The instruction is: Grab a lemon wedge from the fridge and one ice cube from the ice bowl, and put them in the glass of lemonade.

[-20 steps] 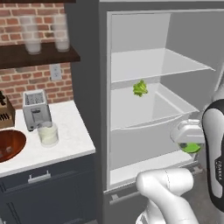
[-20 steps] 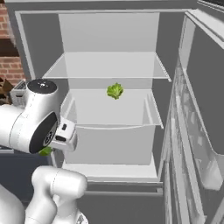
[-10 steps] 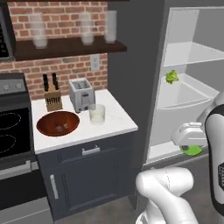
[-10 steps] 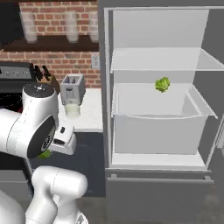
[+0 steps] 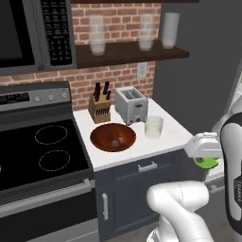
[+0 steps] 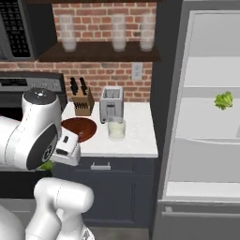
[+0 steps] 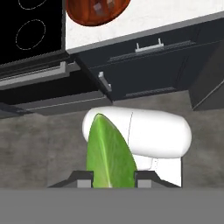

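Observation:
My gripper [image 7: 113, 179] is shut on the lemon wedge [image 7: 109, 151], a smooth green sliver standing between the two fingertips [image 7: 84, 178]. It hangs low in front of the dark cabinets, pointing down at the floor. From the left base the gripper [image 5: 206, 159] shows with the wedge [image 5: 207, 163] under it, right of the counter. The glass of lemonade [image 5: 154, 126] stands beside the ice bowl [image 5: 112, 137] on the white counter. Ice cubes lie in the bowl [image 7: 83, 15]. The fridge [image 6: 168, 93] stands open on the right.
A toaster [image 5: 131, 105] and knife block [image 5: 99, 106] stand behind the bowl. The black stove [image 5: 40, 151] is to the left. Tall frosted glasses [image 6: 118, 32] line the shelf above. A leafy green bunch [image 6: 224, 100] sits on a fridge shelf. A drawer handle [image 7: 148, 45] juts from the cabinet.
The whole picture has shifted: the base has swung from the fridge toward the counter and stove. The gripper keeps its hold on the wedge.

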Motion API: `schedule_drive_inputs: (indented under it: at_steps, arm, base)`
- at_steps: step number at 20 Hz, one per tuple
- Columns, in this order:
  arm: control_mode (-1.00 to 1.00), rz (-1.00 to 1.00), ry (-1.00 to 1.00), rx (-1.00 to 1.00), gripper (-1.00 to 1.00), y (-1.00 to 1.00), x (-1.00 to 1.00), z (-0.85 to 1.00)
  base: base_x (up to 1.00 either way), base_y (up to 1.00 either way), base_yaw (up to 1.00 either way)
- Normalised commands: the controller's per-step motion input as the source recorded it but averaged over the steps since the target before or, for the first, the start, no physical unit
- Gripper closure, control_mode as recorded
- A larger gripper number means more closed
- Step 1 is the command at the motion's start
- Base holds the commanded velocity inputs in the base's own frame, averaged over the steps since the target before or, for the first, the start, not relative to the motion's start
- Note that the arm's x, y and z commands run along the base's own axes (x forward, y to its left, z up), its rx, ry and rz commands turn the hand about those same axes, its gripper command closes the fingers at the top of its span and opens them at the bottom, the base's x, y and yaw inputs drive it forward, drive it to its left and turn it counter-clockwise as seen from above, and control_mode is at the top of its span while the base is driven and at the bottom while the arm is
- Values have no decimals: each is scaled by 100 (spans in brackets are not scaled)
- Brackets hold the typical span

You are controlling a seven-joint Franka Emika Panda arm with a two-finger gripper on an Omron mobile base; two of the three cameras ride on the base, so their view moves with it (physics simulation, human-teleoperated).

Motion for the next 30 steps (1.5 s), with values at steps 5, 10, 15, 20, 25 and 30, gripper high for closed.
schedule_drive_inputs:
  at_steps: [5, 10, 15, 20, 25, 30]
  arm:
    - [100, 0, 0, 0, 100, 0, 0, 0]
    - [100, 0, 0, 0, 100, 0, 0, 0]
    - [-100, 0, 15, -4, 100, 3, 37, 0]
    - [-100, 0, 20, -5, 100, 0, 57, 3]
    - [-100, -7, 3, -11, 100, 1, 43, -20]
    - [-100, -20, -3, -17, 100, -9, 94, -72]
  base:
    - [75, 43, 0]
    - [58, 9, 0]
    - [8, 1, 0]
    - [0, 0, 0]
    - [0, 0, 0]
    - [0, 0, 0]
